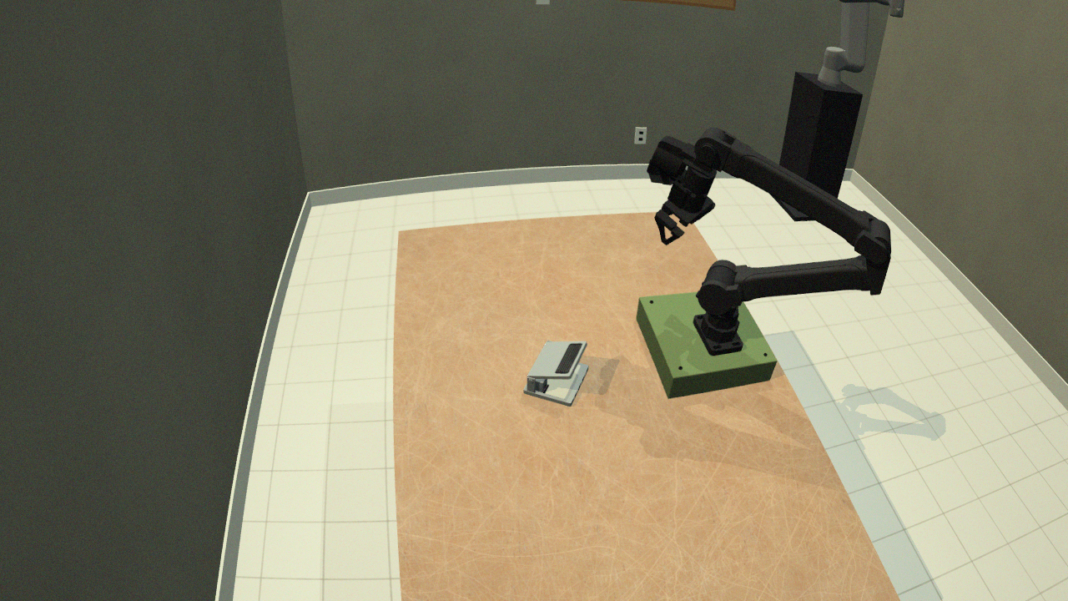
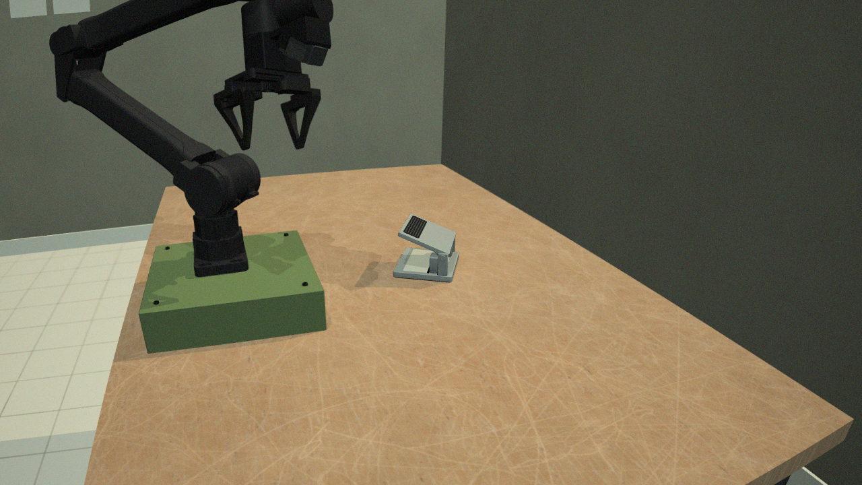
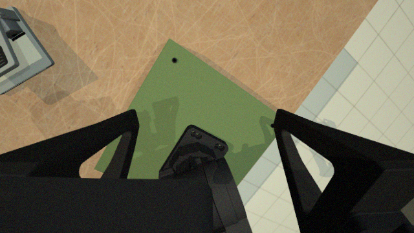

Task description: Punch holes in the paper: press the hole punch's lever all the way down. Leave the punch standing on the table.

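I hold the gripper high above the green base, fingers spread wide, empty (nothing grasped). Hole punch sits at 8 o'clock, lever raised, unpressed.

Even, fairly bright light from above, sharp focus throughout, soft shadows on the surface, dim walls, top view bowed at edges.

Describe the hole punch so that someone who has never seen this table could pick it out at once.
Start at the green block that carries the black arm on the wooden table. Beside that block, apart from it, stands the hole punch: a small grey device on a flat base. Its lever slants upward, with a dark ribbed pad at the raised end.
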Robot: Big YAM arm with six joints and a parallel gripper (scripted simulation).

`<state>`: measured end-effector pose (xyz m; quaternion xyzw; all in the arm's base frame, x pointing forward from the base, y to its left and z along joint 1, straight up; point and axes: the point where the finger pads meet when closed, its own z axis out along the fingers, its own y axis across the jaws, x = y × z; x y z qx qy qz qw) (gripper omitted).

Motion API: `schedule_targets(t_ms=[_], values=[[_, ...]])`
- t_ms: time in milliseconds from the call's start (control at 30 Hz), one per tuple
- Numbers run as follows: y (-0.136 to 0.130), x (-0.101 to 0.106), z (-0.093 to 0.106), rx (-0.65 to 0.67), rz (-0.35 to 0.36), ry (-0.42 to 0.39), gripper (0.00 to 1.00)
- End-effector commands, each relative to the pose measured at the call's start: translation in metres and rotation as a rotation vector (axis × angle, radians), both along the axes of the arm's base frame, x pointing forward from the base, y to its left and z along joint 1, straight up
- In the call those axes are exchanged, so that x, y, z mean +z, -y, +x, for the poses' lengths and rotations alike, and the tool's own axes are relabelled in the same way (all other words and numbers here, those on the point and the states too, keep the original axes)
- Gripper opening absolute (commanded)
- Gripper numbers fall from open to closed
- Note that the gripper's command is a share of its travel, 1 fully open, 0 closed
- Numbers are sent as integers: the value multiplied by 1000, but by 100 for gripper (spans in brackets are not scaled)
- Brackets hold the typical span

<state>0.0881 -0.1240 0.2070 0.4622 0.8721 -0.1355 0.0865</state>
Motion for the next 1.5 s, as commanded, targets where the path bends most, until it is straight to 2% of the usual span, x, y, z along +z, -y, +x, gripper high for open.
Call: schedule_targets(t_ms=[0,533,567,667,767,900,1033,1100,1167,1300,1467], values=[[1,3,1,0,-4,4,100],[1,3,1,0,-4,4,100],[4,14,5,1,-22,27,100],[5,17,14,12,-18,37,100],[7,18,40,50,5,51,100],[2,11,97,132,66,63,100],[-16,-3,151,207,127,60,100],[-16,-3,151,207,127,60,100],[-39,-20,190,264,175,48,100],[-72,-43,229,325,225,26,100],[-128,-82,270,403,290,-16,100]])
